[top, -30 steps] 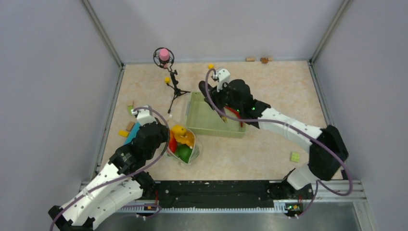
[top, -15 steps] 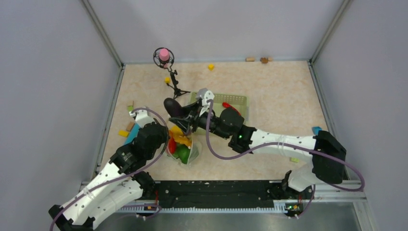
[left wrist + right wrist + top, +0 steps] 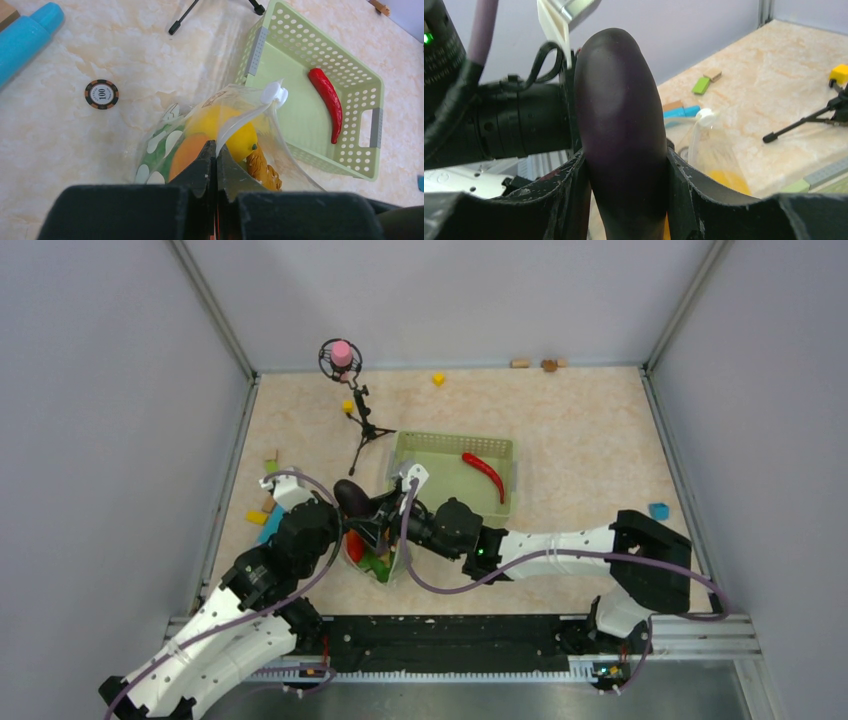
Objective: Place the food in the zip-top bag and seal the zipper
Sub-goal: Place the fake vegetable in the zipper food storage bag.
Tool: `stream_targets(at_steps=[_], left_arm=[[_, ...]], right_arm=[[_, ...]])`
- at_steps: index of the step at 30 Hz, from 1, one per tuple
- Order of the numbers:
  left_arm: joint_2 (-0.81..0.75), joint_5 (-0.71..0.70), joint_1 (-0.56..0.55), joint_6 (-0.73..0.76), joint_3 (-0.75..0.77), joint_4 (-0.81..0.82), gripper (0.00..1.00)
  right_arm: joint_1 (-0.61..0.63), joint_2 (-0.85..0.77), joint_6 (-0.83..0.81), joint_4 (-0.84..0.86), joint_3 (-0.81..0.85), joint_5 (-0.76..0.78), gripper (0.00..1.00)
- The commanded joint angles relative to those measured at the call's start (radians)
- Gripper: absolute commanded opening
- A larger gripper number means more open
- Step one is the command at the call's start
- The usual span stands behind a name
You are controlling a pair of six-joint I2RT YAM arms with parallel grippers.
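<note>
Right tool (image 3: 626,200): clamps a dark purple eggplant (image 3: 619,100) across its middle, fingers pressed to both sides, and hangs it close over the mouth of the zip-top bag (image 3: 160,145).

Left tool (image 3: 216,150): closes tight on the bag's rim and props that side up so the mouth gapes.

Bag: sits toward the near-left part of the bench (image 3: 100,160), just in front of the green mesh basket (image 3: 320,50); already holds a yellow lemon (image 3: 235,132), an orange piece (image 3: 187,157) and something green. Red chili (image 3: 327,100): lies apart, in the basket.

Likely trouble from here:
- Could catch the eggplant's blunt end on the zipper (image 3: 240,120), since only one side of the mouth is held open.
- Could fold the soft bag flat under a downward push and roll the lemon out.
- Could tug the thin rim from the left pinch.
- Could drop the eggplant beside the bag if let go early.
</note>
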Motion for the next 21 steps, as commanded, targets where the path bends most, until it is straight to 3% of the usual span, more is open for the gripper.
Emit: stream_targets(at_steps=[1, 10, 21], left_arm=[[-0.009, -0.018, 0.005, -0.012, -0.002, 0.026, 0.0], [-0.011, -0.03, 0.005, -0.007, -0.002, 0.025, 0.0], [-0.044, -0.004, 0.005, 0.002, -0.005, 0.04, 0.0]], right_arm=[[0.032, -0.014, 0.001, -0.002, -0.01, 0.046, 0.1], [0.067, -0.038, 0.001, -0.282, 0.042, 0.071, 0.11], [0.074, -0.057, 0.037, -0.426, 0.051, 0.103, 0.13]])
